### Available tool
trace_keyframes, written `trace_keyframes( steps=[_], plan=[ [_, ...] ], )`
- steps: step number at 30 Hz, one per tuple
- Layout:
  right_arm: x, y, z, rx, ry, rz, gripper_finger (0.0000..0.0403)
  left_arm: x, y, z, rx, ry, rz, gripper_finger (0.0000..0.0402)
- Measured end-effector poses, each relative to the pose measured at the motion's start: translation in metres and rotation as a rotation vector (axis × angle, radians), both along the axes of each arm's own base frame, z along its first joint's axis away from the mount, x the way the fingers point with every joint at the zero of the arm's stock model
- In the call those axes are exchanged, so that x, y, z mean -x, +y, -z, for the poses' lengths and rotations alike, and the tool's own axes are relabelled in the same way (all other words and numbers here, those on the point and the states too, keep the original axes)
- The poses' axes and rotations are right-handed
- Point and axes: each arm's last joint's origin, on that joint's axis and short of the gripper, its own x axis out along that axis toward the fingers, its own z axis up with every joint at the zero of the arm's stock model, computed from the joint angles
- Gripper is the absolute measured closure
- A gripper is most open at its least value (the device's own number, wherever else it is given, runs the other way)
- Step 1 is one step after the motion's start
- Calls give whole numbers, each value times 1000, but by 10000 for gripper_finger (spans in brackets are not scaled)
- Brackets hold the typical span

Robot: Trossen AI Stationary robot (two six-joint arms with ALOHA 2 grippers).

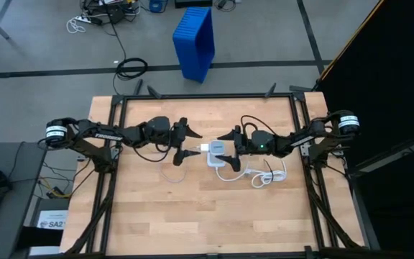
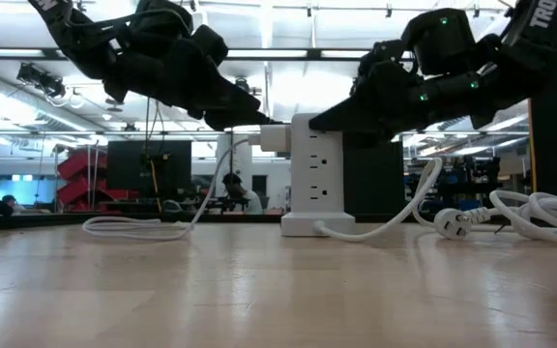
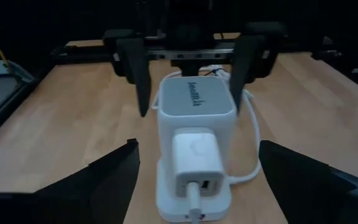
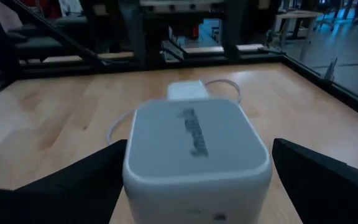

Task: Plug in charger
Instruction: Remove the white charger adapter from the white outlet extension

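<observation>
Now I see small white charger (image 3: 196, 158) seated in white outlet tower's (image 3: 194, 99) side twd left claw (image 1: 184, 144); both claws open, right claw (image 1: 230, 143) opposite.

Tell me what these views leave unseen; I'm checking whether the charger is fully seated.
- Charger prongs: left wrist view, hidden against the outlet tower.
- Charger body: right wrist view, mostly behind the tower.
- Seating gap: high view, too small beside the left hand.

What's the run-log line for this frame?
charger: plugged into power tower | left gripper: open, beside charger | right gripper: open, flanking tower
</observation>
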Motion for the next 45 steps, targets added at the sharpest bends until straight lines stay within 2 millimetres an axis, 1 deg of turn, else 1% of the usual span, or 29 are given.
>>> trace_keyframes(
  steps=[6,12,17,20,24,31,37,42,45],
  plan=[
    [0,-1,1,-17,7,2,58,-10,2,14,8,8,6,75],
    [0,-1,2,-23,18,-2,58,-24,5,14,19,10,4,76],
    [0,-1,2,-35,20,-16,58,-29,7,21,33,37,-27,89],
    [0,0,2,-45,19,-27,60,-30,7,24,35,43,-27,103],
    [0,-1,2,-42,20,-14,67,-30,7,22,32,30,-22,128],
    [0,-1,2,-42,19,-13,99,-30,7,23,34,30,-11,195],
    [-4,-1,0,-44,34,-16,119,-30,6,23,33,31,-5,241],
    [-5,-1,-1,-47,46,-20,118,-30,6,23,38,32,14,273],
    [-5,-1,0,-62,54,-42,112,-30,6,23,38,31,16,274]
  ],
)
